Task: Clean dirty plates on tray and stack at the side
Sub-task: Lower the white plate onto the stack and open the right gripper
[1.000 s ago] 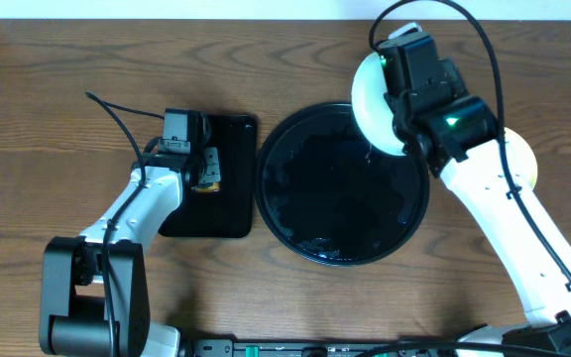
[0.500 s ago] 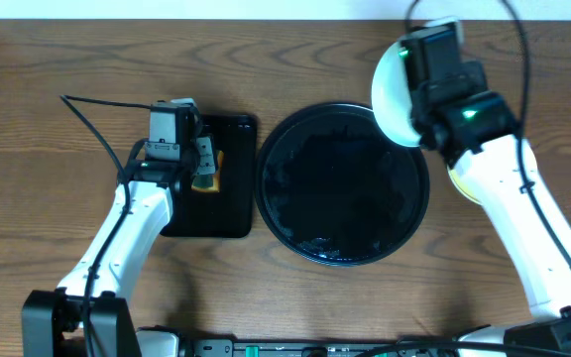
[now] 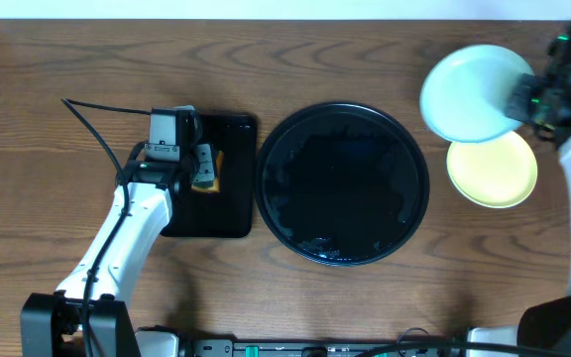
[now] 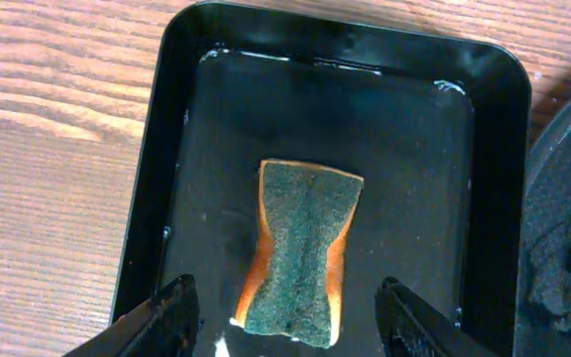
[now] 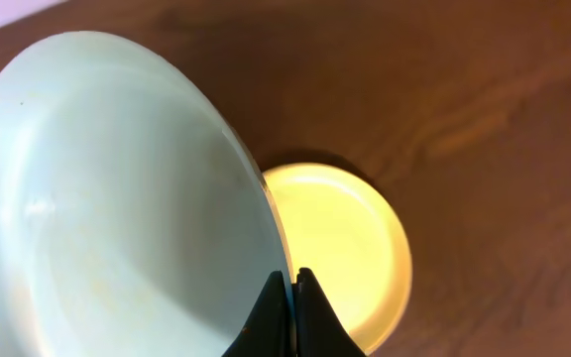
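My right gripper [image 5: 292,297] is shut on the rim of a pale mint-blue plate [image 3: 472,79] and holds it tilted in the air, to the right of the round black tray [image 3: 343,183]. The plate also fills the left of the right wrist view [image 5: 117,198]. A pale yellow plate [image 3: 496,171] lies on the bare wood below it, also seen in the right wrist view [image 5: 350,248]. The round tray holds no plates, only wet streaks. My left gripper [image 4: 285,317] is open over a green and orange sponge [image 4: 303,253]. I see only two plates.
The sponge lies in a small black rectangular tray [image 3: 228,198] left of the round tray, also in the left wrist view [image 4: 167,149]. A black cable [image 3: 92,114] loops over the table at the left. The table's back edge runs along the top.
My right gripper has carried the mint-blue plate from over the round tray's back right rim out to the right, above the yellow plate. The left arm has risen a little over the sponge.
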